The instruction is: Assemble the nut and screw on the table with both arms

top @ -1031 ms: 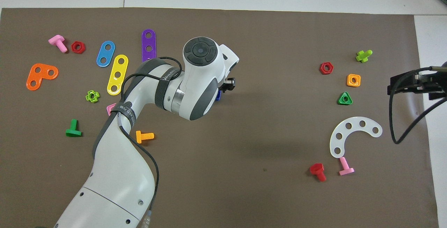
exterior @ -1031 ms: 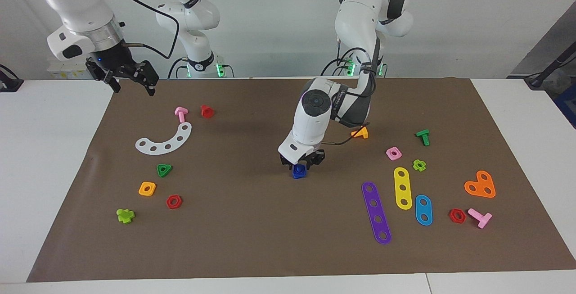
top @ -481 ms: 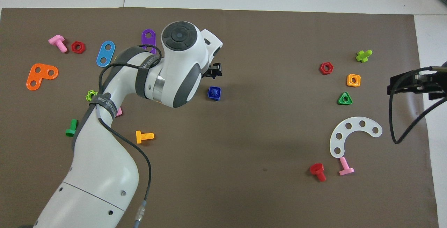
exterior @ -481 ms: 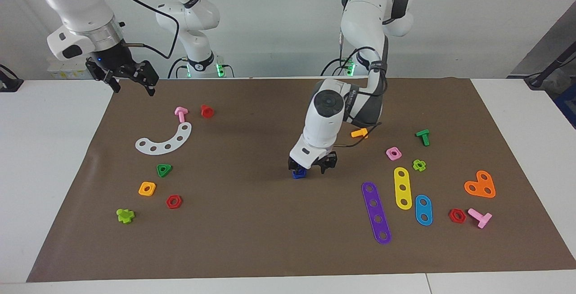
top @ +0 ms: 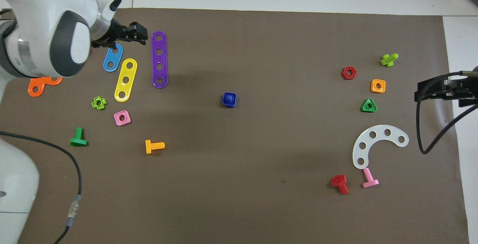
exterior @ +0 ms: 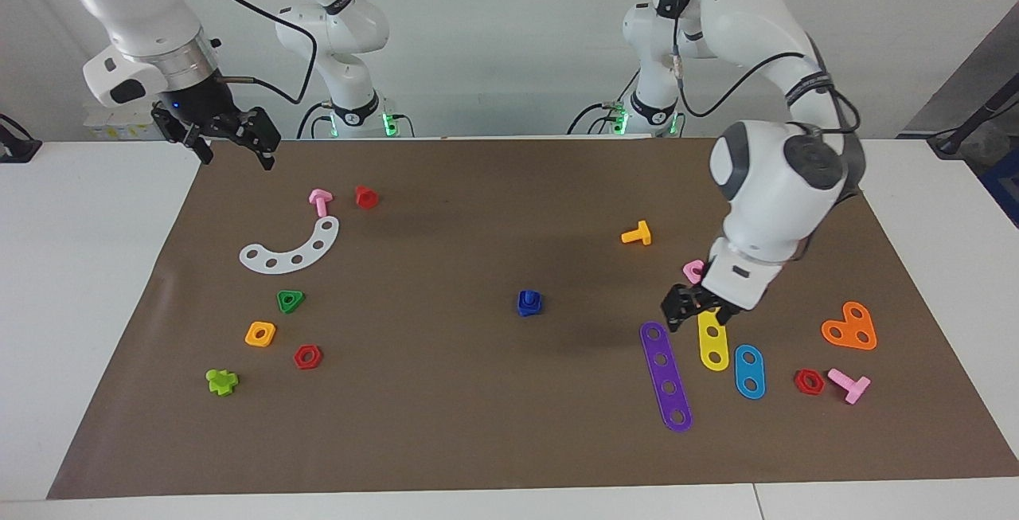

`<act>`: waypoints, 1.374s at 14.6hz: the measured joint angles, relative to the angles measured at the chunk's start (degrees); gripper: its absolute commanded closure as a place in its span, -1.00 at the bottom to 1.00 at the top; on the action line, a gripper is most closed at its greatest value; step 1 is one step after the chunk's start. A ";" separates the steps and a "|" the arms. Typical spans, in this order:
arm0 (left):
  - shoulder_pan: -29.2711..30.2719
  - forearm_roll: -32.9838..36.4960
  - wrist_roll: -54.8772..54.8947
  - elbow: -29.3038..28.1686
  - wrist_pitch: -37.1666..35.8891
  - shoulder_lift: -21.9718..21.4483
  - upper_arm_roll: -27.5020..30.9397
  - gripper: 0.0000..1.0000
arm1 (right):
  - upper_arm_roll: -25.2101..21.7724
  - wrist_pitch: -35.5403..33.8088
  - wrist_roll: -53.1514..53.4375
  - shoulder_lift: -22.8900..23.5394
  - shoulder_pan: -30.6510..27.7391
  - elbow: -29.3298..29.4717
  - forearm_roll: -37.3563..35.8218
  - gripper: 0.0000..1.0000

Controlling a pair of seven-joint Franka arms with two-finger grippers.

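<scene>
The dark blue nut (exterior: 529,307) (top: 229,102) lies flat in the middle of the brown mat on the table (exterior: 478,432). The screw (exterior: 528,295) (top: 230,96) stands in its centre hole, shaft end up; its head is hidden underneath. Nothing touches the pair. My left gripper (exterior: 694,318) (top: 136,36) hangs open and empty over the yellow strip (exterior: 712,337), toward the left arm's end. Above the mat's corner at the right arm's end, my right gripper (exterior: 237,155) (top: 440,89) waits, open and empty.
Purple strip (exterior: 665,377), blue strip (exterior: 749,371), pink nut (exterior: 694,270) and orange bolt (exterior: 637,235) lie near the left gripper. White curved plate (exterior: 292,248), green triangular nut (exterior: 290,300), orange nut (exterior: 260,334) and red hex nut (exterior: 307,357) lie toward the right arm's end.
My left gripper opened, let go of the blue nut and screw, rose and swung away toward the left arm's end. The blue pair stayed on the mat. The right arm has not moved.
</scene>
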 measured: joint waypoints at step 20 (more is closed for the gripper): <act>6.67 6.11 8.83 -11.84 -21.61 -23.82 -0.77 -1.00 | 0.00 1.03 0.00 -0.01 0.05 0.00 0.00 -1.00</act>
